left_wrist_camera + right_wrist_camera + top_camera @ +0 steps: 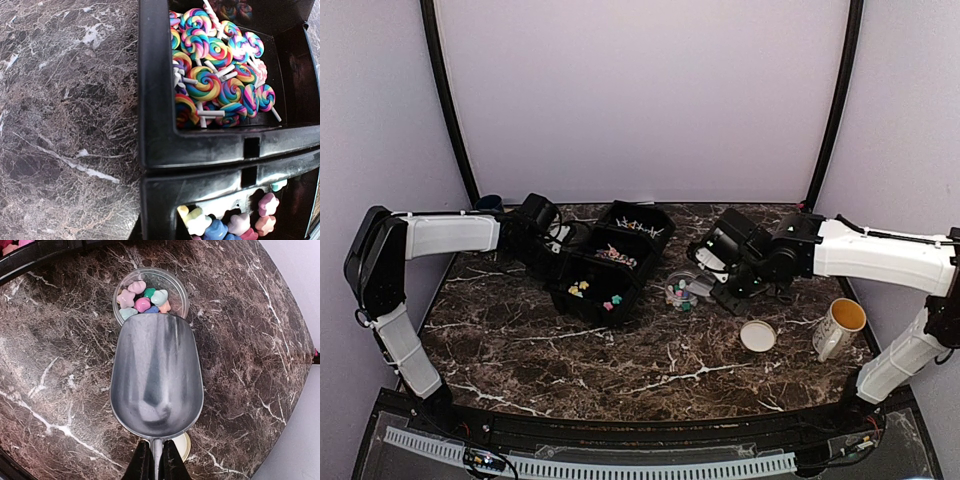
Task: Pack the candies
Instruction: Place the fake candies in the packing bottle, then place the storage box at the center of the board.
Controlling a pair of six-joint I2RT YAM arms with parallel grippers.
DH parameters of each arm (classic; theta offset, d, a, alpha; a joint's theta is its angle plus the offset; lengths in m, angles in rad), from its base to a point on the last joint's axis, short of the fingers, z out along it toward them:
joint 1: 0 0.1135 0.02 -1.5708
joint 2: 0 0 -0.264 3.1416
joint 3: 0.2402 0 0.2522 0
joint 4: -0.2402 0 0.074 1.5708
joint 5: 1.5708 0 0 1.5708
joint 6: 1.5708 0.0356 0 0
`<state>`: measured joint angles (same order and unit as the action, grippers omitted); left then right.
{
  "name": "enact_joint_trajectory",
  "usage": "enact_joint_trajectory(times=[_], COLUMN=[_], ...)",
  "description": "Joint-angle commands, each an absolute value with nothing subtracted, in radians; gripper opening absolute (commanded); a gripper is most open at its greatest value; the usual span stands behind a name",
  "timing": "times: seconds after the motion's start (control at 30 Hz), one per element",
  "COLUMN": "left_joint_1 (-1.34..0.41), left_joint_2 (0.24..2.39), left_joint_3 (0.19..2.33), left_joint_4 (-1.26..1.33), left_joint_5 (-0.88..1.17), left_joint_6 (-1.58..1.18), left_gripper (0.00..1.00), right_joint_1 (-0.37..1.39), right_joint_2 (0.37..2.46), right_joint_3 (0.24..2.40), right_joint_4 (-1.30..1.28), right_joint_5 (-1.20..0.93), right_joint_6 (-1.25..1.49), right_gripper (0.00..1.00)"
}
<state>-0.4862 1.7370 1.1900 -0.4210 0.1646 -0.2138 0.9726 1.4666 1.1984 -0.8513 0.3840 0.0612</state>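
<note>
candies point(142, 297) in clear cup point(178, 282), beyond scoop point(157, 375) in right pincer point(156, 462)

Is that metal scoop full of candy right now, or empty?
Empty. The scoop shows only bare grey metal in its bowl; the star-shaped candies lie in the small clear cup just past its front edge.

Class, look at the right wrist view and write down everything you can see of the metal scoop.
The metal scoop is dull grey, smooth metal with a rounded, trough-shaped bowl and a thin handle. Its bowl is empty. The right end effector is shut on the handle, holding the scoop above the marble table. The open front lip overlaps the near rim of a clear cup holding pastel candies; whether lip and rim touch cannot be told.
</note>
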Motion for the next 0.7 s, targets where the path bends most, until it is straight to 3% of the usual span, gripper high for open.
enact_joint_trajectory(times=[0.0, 0.67], left_joint_1=[-0.483, -0.509], left_joint_2=[1.642, 1.713], left_joint_3=[1.251, 1.256], left_joint_4=[-0.292, -0.372], left_joint_5=[0.197, 0.129], left_joint_6=[-0.210, -0.182], left_gripper=[0.00, 0.00], right_joint_1=[0.968, 0.966], right_joint_2=[1.468, 1.391], right_joint_3=[1.247, 1.195], right_joint_4=[-0.889, -0.631], right_joint_5=[0.417, 0.502], right_joint_6=[0.056, 0.009], right_gripper=[0.00, 0.00])
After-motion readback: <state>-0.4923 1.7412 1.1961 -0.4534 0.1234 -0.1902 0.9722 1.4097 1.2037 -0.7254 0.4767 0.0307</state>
